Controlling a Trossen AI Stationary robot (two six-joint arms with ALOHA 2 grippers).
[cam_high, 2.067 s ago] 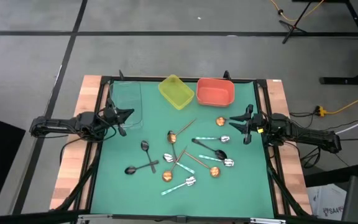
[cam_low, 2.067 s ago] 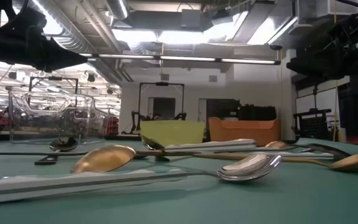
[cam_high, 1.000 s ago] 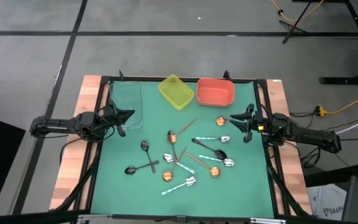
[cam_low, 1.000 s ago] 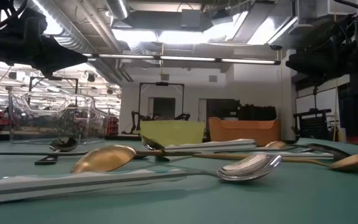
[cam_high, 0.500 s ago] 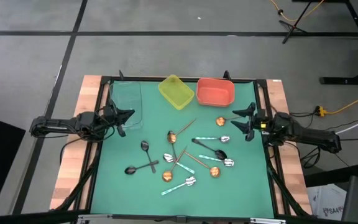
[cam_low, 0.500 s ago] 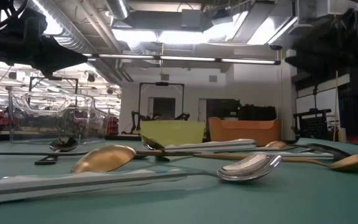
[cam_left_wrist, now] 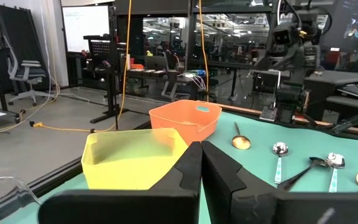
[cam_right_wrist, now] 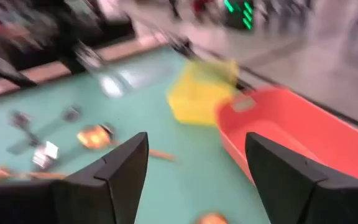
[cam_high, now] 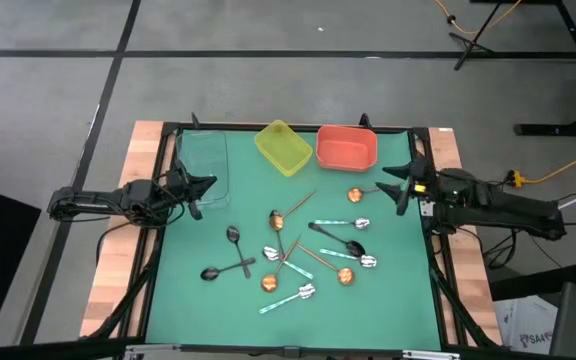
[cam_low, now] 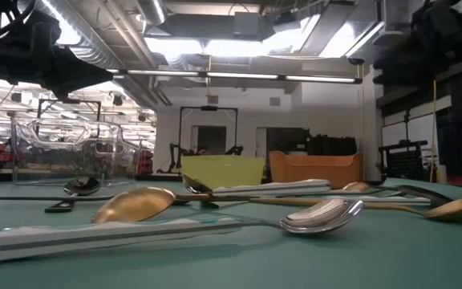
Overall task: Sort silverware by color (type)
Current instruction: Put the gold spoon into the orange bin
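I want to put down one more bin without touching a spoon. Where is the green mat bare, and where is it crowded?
The green mat is bare along its near edge and near left corner, below the two crossed black spoons. A smaller bare patch lies between the clear plastic bin and those spoons. The middle is crowded with black, copper-gold and teal-handled spoons.

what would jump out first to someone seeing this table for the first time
Probably the scatter of small spoons in black, copper-gold and silver-teal, lying mixed on the green mat in the table's middle. Next, three bins along the far edge: a clear bin, a yellow bin and an orange bin, none visibly holding a spoon. The right gripper stands wide open near the orange bin; the left gripper waits shut by the clear bin.
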